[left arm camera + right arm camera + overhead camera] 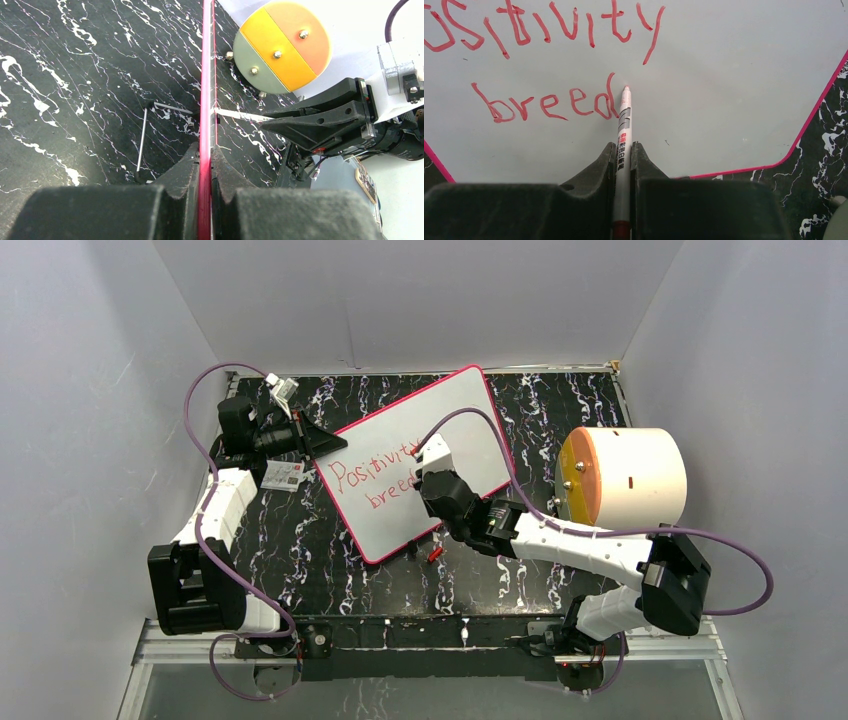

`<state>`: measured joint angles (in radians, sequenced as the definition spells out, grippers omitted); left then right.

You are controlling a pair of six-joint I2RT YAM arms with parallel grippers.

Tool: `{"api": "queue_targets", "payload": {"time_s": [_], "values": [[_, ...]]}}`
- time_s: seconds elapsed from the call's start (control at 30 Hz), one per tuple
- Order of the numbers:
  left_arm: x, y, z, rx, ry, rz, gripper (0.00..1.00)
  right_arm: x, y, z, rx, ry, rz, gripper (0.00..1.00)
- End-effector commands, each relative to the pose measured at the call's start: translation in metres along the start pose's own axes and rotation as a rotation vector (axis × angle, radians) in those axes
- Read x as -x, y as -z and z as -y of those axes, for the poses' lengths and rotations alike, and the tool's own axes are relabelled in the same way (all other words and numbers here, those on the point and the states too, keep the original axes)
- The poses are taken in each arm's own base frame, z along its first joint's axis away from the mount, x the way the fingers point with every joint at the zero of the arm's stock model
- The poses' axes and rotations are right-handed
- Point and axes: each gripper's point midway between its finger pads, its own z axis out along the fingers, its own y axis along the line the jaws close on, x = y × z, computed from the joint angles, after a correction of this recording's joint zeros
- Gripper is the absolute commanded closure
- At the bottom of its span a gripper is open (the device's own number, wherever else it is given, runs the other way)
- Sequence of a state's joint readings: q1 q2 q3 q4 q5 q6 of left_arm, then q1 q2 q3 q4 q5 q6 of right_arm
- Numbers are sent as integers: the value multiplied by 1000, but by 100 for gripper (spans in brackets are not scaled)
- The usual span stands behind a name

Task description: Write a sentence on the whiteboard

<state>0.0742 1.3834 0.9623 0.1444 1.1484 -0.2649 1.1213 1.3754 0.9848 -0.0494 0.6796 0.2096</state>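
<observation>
The whiteboard (470,420), white with a thin pink-red frame, lies slanted across the middle of the black marbled table. In red on it stands the sentence (375,475): "Positivity" above "breed" (549,102). My left gripper (335,443) is shut on the board's left edge; the left wrist view has the red frame (205,75) edge-on, pinched by that gripper (205,150). My right gripper (624,150) is shut on a white marker (624,125). Its red tip touches the board just right of the "d". From above, the right wrist (445,495) hides the marker.
A big white cylinder with an orange and yellow end face (625,478) lies right of the board. A small red cap (434,553) sits on the table below the board's near edge. A white printed card (283,476) lies by the left arm. A thin wire foot (142,140) sticks out behind the board.
</observation>
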Motion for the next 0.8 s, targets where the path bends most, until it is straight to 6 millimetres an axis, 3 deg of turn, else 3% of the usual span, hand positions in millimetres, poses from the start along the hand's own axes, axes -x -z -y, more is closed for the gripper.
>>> {"api": "queue_targets", "payload": {"time_s": [0.0, 0.77], "values": [[-27, -7, -31, 109, 30, -52, 100, 12, 1, -4, 36, -38, 42, 100], [-27, -7, -31, 109, 30, -52, 100, -9, 6, -2, 49, -2, -35, 100]]}}
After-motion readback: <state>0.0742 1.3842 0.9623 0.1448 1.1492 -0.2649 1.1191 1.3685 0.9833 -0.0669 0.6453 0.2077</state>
